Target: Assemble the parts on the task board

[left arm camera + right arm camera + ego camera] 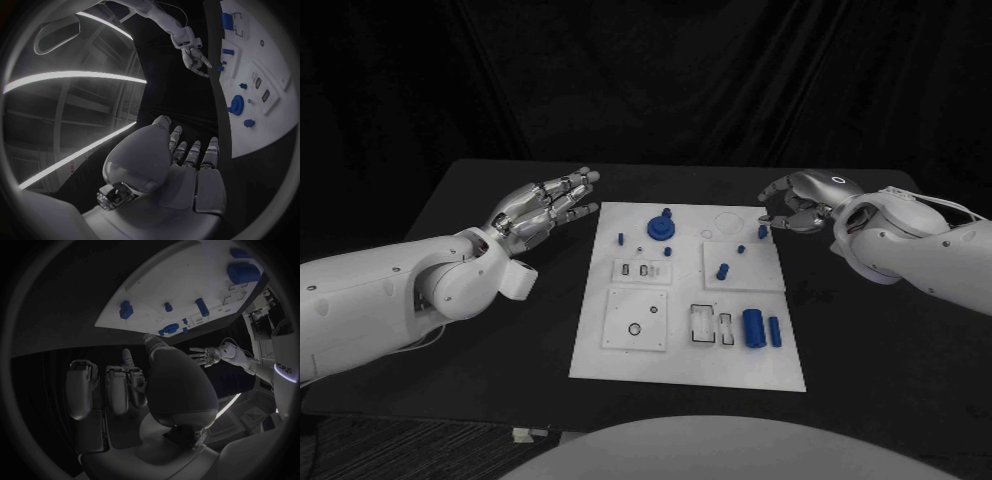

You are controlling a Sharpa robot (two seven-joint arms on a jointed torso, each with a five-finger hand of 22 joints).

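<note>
Lying in the middle of the black table (473,200), the white rectangular task board (689,345) carries small blue plastic parts. Toward its 12 o'clock end stands a blue round knob-like part (661,226), with a tiny blue piece (619,238) at its 9 o'clock and another small blue piece (669,251) just at its 6 o'clock. Near the board's centre, slightly toward 3 o'clock, a short blue peg (723,269) stands on a raised white square. At the 5 o'clock area a blue cylinder (751,327) and a slimmer blue bar (775,333) lie side by side, just beside a frame of open slots.

At the board's 10 o'clock, the silver left hand (548,207) hovers off the board's edge above the table, fingers extended and a little apart, holding nothing. At 2 o'clock, the silver right hand (798,205) sits at the board's far corner with its fingers curled downward; a small blue part (763,231) stands on the board near its fingertips, but it is neither pinched nor touched.
</note>
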